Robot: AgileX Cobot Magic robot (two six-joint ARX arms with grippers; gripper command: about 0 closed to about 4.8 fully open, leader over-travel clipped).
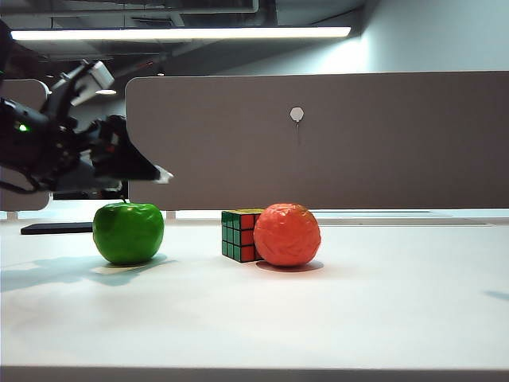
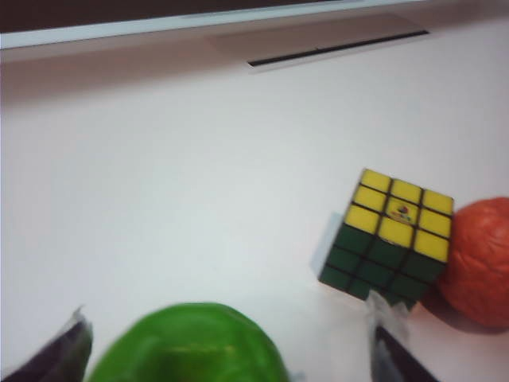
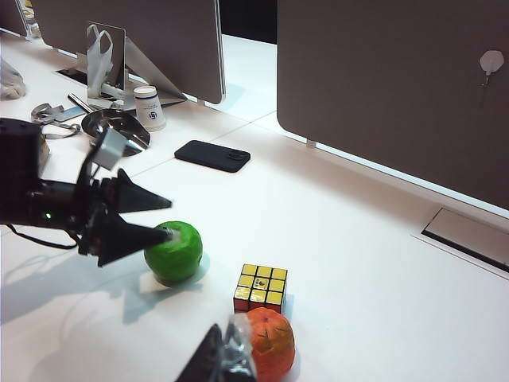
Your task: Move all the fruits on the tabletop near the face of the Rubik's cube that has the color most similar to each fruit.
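A glossy green apple (image 1: 128,232) sits on the white tabletop (image 1: 358,310), left of the Rubik's cube (image 1: 241,235). The wrinkled orange-red fruit (image 1: 287,235) rests against the cube's right side, by its orange-red face. My left gripper (image 1: 161,174) hangs open above the apple. In the left wrist view its fingers (image 2: 62,354) stand wide on either side of the apple (image 2: 191,346), with the cube (image 2: 390,239) and the orange-red fruit (image 2: 481,263) beyond. My right gripper (image 3: 231,344) is shut and empty high above the table; it is out of the exterior view.
A grey partition panel (image 1: 318,139) runs along the table's back edge. A black phone (image 3: 213,155) lies behind the apple (image 3: 175,251). Farther back stand a paper cup (image 3: 149,107) and a metal bowl (image 3: 115,127). A cable slot (image 3: 469,235) is cut into the table.
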